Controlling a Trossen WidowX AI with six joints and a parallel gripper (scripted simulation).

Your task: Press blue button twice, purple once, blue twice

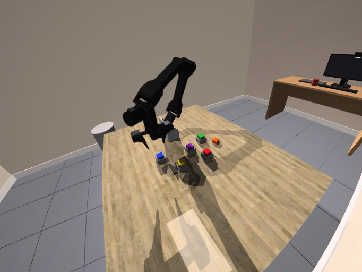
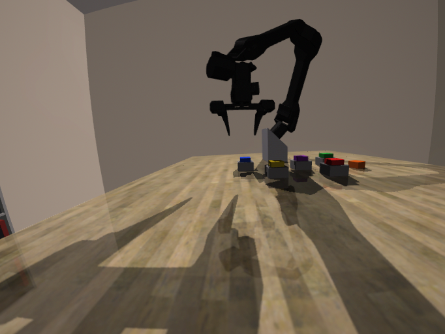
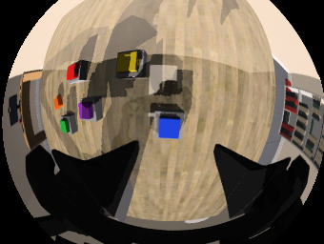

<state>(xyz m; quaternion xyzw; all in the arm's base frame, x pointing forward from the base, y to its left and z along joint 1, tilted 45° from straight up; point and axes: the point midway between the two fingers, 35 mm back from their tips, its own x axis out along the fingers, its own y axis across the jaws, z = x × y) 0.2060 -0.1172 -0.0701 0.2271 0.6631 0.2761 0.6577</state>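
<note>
My gripper (image 1: 155,145) (image 2: 242,135) (image 3: 177,147) is open and empty, pointing down. It hangs above the table near the blue button, with clear height between fingertips and button. The blue button (image 1: 160,155) (image 2: 245,159) (image 3: 169,128) sits on a grey base and stands raised; in the wrist view it lies a little ahead of the gap between the fingertips. The purple button (image 1: 189,146) (image 2: 301,158) (image 3: 86,110) stands raised on its own grey base, to the right of the blue one in the top and exterior views. Nothing touches either button.
The yellow button (image 1: 181,162) (image 2: 276,164) (image 3: 128,62), red button (image 1: 207,151) (image 2: 334,161) (image 3: 72,71) and green button (image 1: 200,136) (image 2: 325,155) (image 3: 65,126) stand around the purple one. An orange block (image 1: 215,141) (image 2: 357,164) (image 3: 58,102) lies near the green button. A grey wedge (image 1: 173,134) (image 2: 276,148) stands by the arm's base.
</note>
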